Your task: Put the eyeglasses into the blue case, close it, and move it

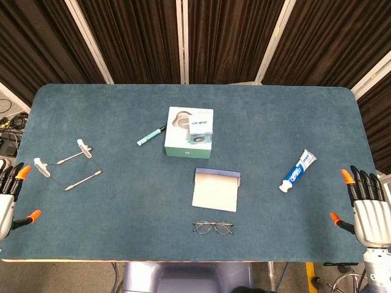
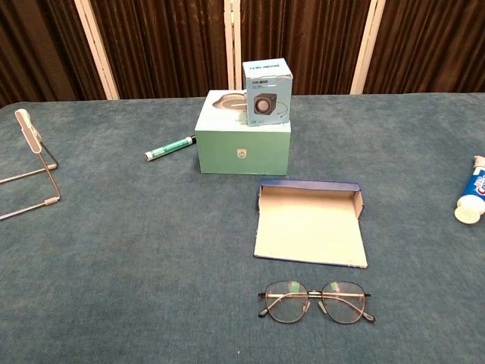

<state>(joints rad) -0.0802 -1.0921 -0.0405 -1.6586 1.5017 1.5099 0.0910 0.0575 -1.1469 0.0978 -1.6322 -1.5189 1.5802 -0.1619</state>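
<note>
Thin-framed eyeglasses [image 1: 213,227] [image 2: 316,301] lie flat near the table's front edge, lenses up. Just behind them the blue case [image 1: 215,190] [image 2: 311,223] lies open, its pale inside showing and its blue rim at the far side. My left hand [image 1: 8,199] hovers at the table's left edge, fingers spread and holding nothing. At the right edge my right hand [image 1: 368,207] is spread too, with nothing in it. Both hands are far from the glasses and case. The chest view shows neither hand.
A mint box [image 1: 189,132] [image 2: 242,141] with a small speaker carton [image 2: 267,92] on it stands behind the case. A green marker [image 1: 151,135] [image 2: 170,148] lies to its left, a wire stand [image 1: 67,165] [image 2: 29,163] further left. A toothpaste tube [image 1: 297,170] [image 2: 472,195] lies at the right.
</note>
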